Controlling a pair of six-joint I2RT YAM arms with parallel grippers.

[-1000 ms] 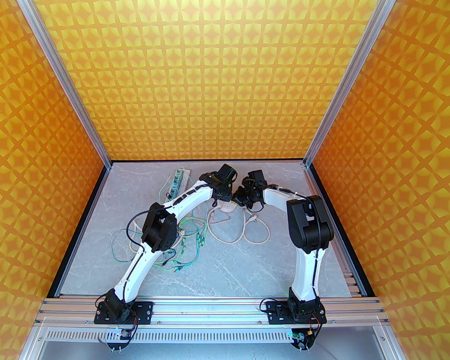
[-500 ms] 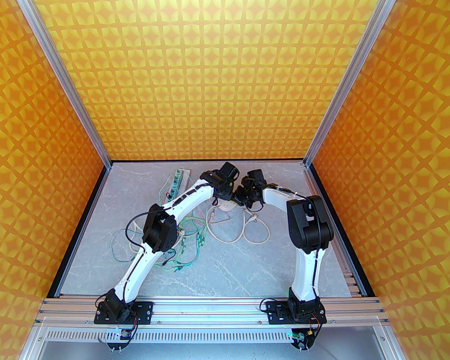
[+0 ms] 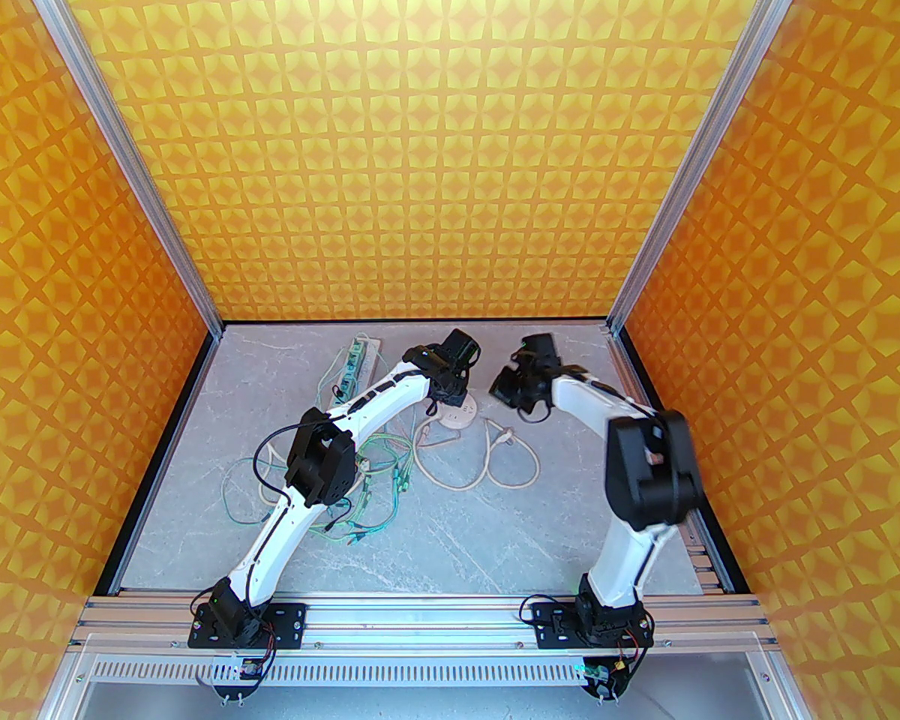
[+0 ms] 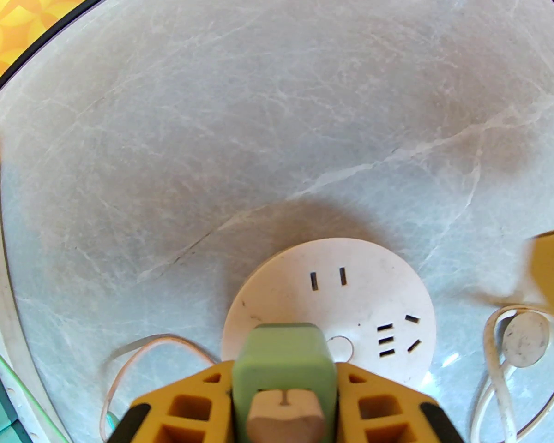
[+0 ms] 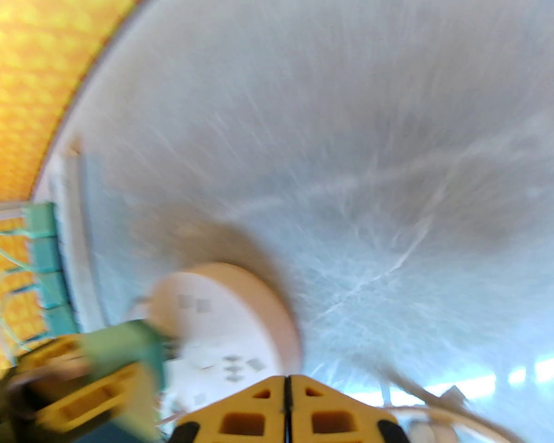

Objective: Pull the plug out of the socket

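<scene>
- Green plug [image 4: 281, 353] sits clamped between the yellow fingers [image 4: 360, 379] of our left gripper [image 4: 284, 376], so we judge the pulling step to be in hand.
- Directly beneath and just ahead of those fingertips lies the round white socket [image 4: 351, 289]. We cannot tell whether the prongs are seated in it.
- Our right gripper [image 5: 286, 386] is pressed closed on nothing, and the socket lies just ahead of it to its left, apart from it.
- Next we need a straight lift away from the socket face, with the grip firm. Nothing pins the disc, so we think it may ride up with the plug.
</scene>
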